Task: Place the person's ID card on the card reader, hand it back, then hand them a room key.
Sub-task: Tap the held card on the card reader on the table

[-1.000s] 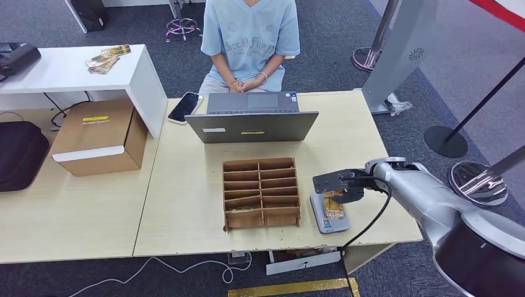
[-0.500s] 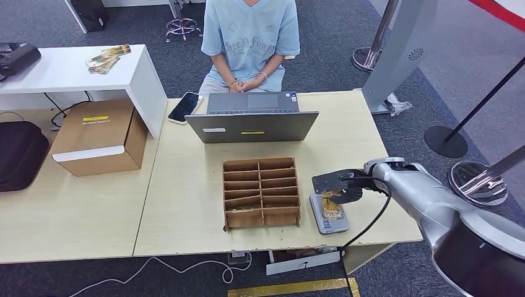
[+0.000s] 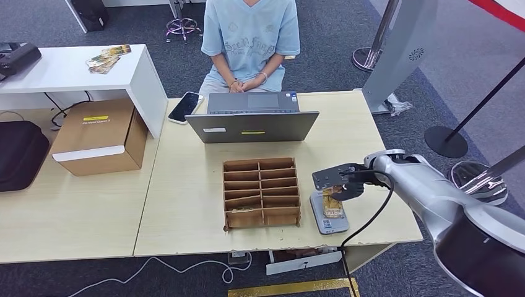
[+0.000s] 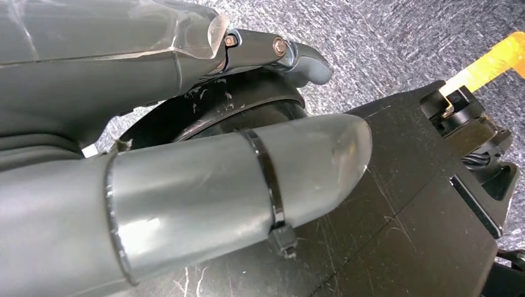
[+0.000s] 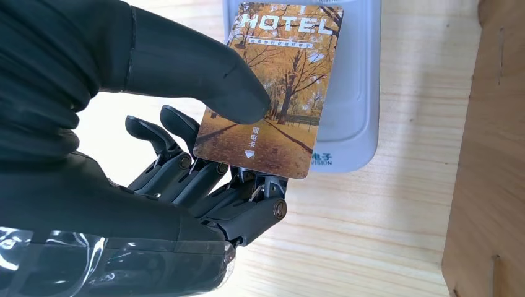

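Observation:
My right hand (image 3: 339, 181) pinches a card (image 3: 333, 202) printed with autumn trees and the word HOTEL. In the right wrist view the thumb (image 5: 204, 74) presses on the card (image 5: 272, 93) and the fingers (image 5: 204, 179) lie under it. The card is tilted over the grey card reader (image 3: 330, 223), whose body (image 5: 359, 93) shows beneath its far end. I cannot tell whether they touch. My left hand (image 4: 186, 179) hangs over the floor, holding nothing, its thumb and fingers apart. The person (image 3: 251, 37) sits behind the desk with hands clasped.
A compartmented cardboard organizer (image 3: 261, 192) stands just left of the reader, its wall (image 5: 489, 154) close to the card. An open laptop (image 3: 251, 120) and a phone (image 3: 184, 106) lie toward the person. A cardboard box (image 3: 99, 136) sits on the left table.
My right hand has risen slightly and drawn the card up from the reader; more of the reader's near end now shows below the card.

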Robot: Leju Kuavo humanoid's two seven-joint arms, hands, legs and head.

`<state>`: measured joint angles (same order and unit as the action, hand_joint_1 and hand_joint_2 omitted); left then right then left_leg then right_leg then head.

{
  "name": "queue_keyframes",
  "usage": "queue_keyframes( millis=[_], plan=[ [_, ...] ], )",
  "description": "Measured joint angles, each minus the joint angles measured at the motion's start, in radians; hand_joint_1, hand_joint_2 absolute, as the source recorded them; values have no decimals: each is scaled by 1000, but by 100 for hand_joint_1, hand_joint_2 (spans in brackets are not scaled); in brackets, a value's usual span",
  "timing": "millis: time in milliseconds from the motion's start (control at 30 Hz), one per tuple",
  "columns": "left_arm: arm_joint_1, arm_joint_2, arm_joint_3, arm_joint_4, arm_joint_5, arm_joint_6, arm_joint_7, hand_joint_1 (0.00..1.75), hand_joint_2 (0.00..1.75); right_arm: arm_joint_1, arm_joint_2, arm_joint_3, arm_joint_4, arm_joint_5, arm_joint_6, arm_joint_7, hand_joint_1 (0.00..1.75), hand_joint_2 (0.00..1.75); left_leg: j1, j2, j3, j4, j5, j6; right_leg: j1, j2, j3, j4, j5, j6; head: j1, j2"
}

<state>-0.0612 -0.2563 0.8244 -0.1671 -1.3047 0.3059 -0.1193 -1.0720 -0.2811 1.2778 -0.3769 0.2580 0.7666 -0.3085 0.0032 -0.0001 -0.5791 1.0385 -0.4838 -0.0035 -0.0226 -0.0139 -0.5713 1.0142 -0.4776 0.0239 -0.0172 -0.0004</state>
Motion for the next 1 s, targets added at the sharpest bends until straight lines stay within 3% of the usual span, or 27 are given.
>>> queue_keyframes(
  millis=[467, 833, 1000],
  plan=[
    [0, 0, -6, 0, -10, 0, -2, 0, 0, -32, -9, 5, -6, -17, 145, 2, 175, 175, 0, 0, 0, 1, 0, 0, 0, 0, 0, 0, 0, 0, 0, 0],
    [-1, 0, -6, 2, -10, 0, -3, 0, 0, -55, -11, 10, -14, -30, 149, -4, 175, 175, 0, 0, 0, 1, 0, 0, 0, 0, 0, 0, 0, 0, 0, 0],
    [0, 2, -6, 7, 3, 0, -18, 0, 0, -69, -32, -8, -49, -146, 109, -58, 175, 175, 0, 0, 0, 1, 0, 0, 0, 0, 0, 0, 0, 0, 0, 0]
  ],
)
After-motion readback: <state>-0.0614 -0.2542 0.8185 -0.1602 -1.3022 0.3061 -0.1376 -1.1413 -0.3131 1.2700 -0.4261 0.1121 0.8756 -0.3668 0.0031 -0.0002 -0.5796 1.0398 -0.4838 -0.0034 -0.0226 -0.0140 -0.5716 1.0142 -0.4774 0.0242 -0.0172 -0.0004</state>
